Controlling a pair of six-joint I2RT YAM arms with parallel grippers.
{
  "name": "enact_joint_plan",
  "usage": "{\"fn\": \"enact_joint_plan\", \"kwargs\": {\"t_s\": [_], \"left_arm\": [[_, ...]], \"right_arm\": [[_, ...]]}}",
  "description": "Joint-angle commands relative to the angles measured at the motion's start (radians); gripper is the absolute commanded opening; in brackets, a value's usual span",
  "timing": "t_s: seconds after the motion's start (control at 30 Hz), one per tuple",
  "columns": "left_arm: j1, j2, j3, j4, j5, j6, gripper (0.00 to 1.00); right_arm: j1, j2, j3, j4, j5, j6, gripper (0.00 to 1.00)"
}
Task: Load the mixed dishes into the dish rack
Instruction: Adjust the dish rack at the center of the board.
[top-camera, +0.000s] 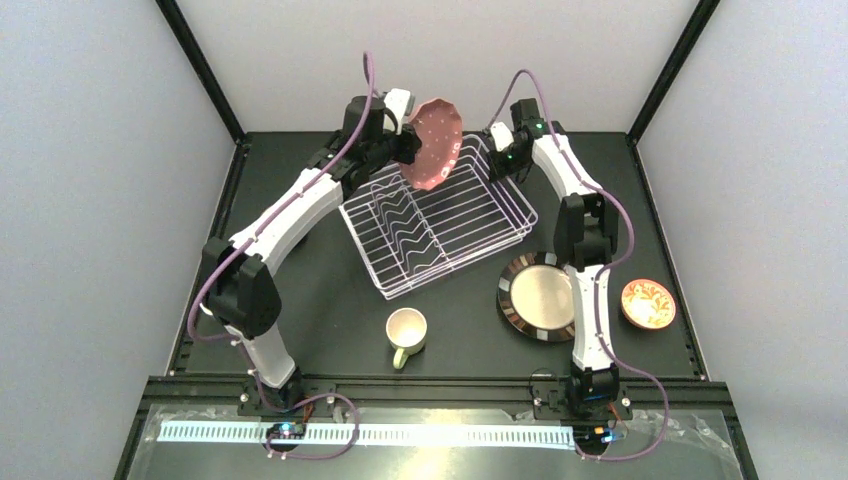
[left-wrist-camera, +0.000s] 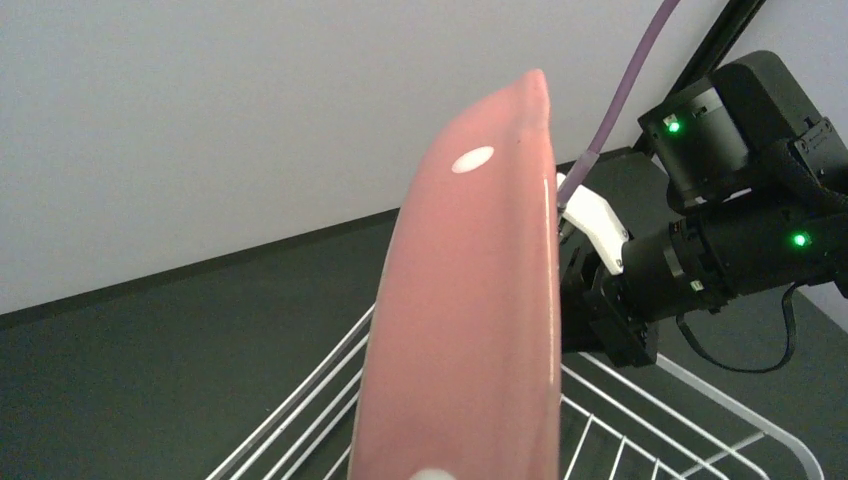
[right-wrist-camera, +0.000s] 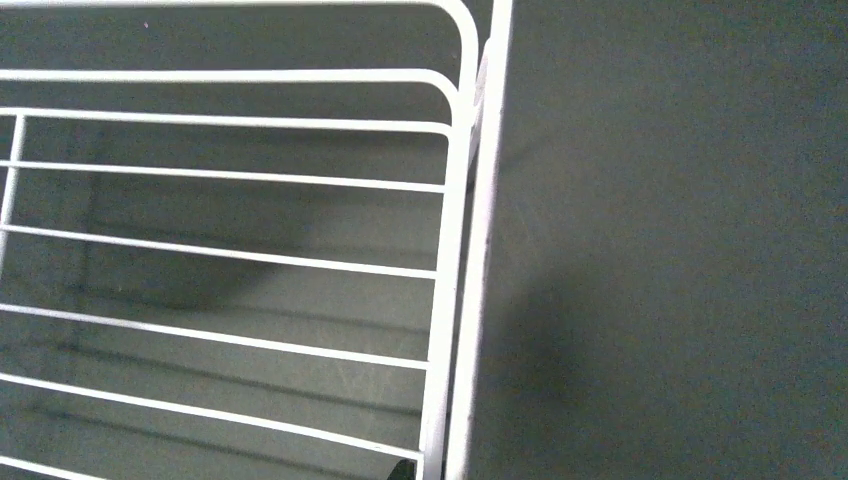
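Grey walls (top-camera: 90, 150) are seen closing off a black table (top-camera: 330, 300) on three sides. Above the far left corner of the dish rack (top-camera: 480, 215), the pink dotted plate (top-camera: 435, 140) is held clear of the table, tipped up nearly on edge. It is gripped at its left rim by the left gripper (top-camera: 412, 148), whose jaws are closed on it. The fingers themselves are hidden in the left wrist view, where the plate is shown steeply from the side, upright down the middle of the picture, with rack wires below it.

The right gripper (top-camera: 497, 140) is placed at the rack's far right rim, just beside the plate. Whether its jaws are apart or together cannot be told. Its fingertips are covered by the plate in the left wrist view, and its own camera shows only the rack's corner wires and the dark table beside them.

The rack is set askew in the middle of the table, and its zigzag prongs (top-camera: 408, 228) are stood upright in its left half. In front of it the cream mug (top-camera: 406, 330) is stood upright, with its handle turned toward the near edge. To the right of the mug the dark-rimmed plate (top-camera: 535, 295) is laid flat, partly crossed by the right arm. Further right, near the table's edge, the small orange-patterned bowl (top-camera: 648, 303) is set.
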Motion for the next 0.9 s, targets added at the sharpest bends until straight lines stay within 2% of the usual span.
{"fn": "enact_joint_plan", "kwargs": {"t_s": [0.0,0.4,0.8,0.87], "left_arm": [[0.017,-0.065,0.023,0.103,-0.001,0.059,0.01],[0.042,-0.017,0.030,0.107,0.000,0.133,0.01],[0.050,0.058,0.101,0.062,0.003,0.222,0.01],[0.051,0.071,0.114,0.055,0.006,0.228,0.01]], "right_arm": [[0.003,0.051,0.071,0.065,-0.073,-0.109,0.08],[0.003,0.100,0.153,0.088,-0.141,-0.142,0.04],[-0.001,0.130,0.182,0.090,-0.165,-0.150,0.03],[-0.001,0.125,0.182,0.096,-0.155,-0.131,0.11]]}}
